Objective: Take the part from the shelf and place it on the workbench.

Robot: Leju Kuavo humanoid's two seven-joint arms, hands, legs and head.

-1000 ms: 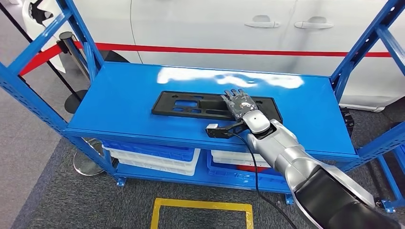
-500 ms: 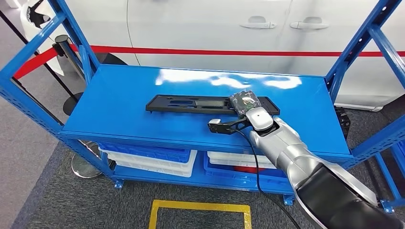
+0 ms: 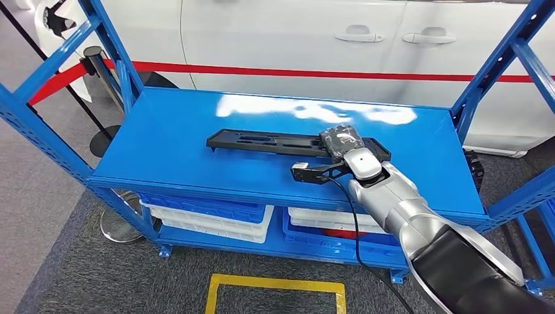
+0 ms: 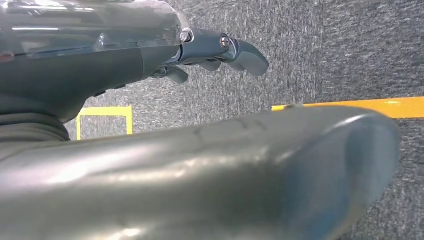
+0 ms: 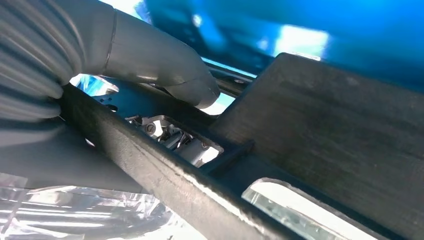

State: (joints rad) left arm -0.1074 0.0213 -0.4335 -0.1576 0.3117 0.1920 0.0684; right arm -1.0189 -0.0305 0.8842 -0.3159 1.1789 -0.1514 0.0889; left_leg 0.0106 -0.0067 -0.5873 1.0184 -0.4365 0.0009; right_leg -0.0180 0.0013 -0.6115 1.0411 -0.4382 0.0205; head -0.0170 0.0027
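So the right hand (image 3: 340,142) has gone from lying flat on the black part (image 3: 262,141) a second ago to curling its fingers around the part's right end, and the near edge of that long black plate is now tipped up off the blue shelf (image 3: 163,147). It looks thinner edge-on than it did before, which I read as the lift getting started. The part is still over the middle of the shelf top, a bit toward the back edge, with its left end low and maybe still touching; I can't quite tell. My guess is the grab is done and carrying it off to the workbench comes next, none of which has happened yet.

The right wrist view is the useful one here: you can see the grey thumb (image 5: 165,75) hooked underneath the part (image 5: 320,135) with its bar running through the hand, so the grip is real, not just resting. From the head view that's hidden under the hand's back.

The left hand (image 4: 220,50) hangs over grey carpet with yellow floor tape (image 4: 350,105), fingers loosely curled, holding nothing.
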